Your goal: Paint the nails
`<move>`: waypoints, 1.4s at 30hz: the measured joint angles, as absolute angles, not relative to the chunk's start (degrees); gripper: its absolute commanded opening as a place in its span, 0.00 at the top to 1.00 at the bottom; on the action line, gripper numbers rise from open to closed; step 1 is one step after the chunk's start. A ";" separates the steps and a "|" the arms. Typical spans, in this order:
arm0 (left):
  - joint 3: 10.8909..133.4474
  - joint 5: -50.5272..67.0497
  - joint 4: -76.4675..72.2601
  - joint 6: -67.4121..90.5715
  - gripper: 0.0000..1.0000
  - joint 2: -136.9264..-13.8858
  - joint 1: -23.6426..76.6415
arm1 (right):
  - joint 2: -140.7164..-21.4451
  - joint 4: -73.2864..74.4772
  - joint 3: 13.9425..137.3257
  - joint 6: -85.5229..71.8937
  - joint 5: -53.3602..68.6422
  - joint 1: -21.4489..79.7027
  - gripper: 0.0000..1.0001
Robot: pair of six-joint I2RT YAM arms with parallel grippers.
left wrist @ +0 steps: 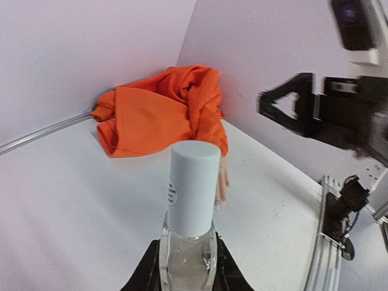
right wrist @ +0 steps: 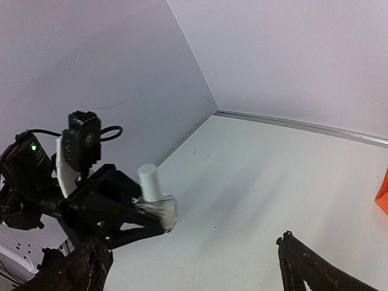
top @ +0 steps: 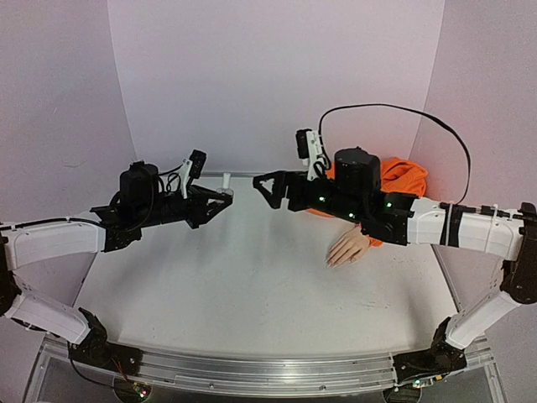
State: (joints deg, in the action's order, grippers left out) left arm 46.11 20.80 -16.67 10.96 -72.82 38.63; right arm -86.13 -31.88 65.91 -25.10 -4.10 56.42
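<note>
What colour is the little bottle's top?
White, a bit greyish. The cap of the bottle shows best in the left wrist view.

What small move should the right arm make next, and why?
Probably ease the right tool forward onto the cap and close on it. The left tool grips the bottle with its cap on; the right tool is open and faces it across a gap.

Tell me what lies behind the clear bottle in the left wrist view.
Fingers of the mannequin hand show beside the white cap, with the orange sleeve beyond. The cap covers the rest of the hand; its nails cannot be made out.
</note>
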 measured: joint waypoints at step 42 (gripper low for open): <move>53.23 55.02 -16.99 15.77 1.00 -80.07 42.13 | -97.45 -52.27 68.79 -32.03 51.44 47.66 1.00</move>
State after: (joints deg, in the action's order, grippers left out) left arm 53.23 55.02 -16.99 15.77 -80.07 42.13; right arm -97.45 -52.27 68.79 -32.03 51.44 47.66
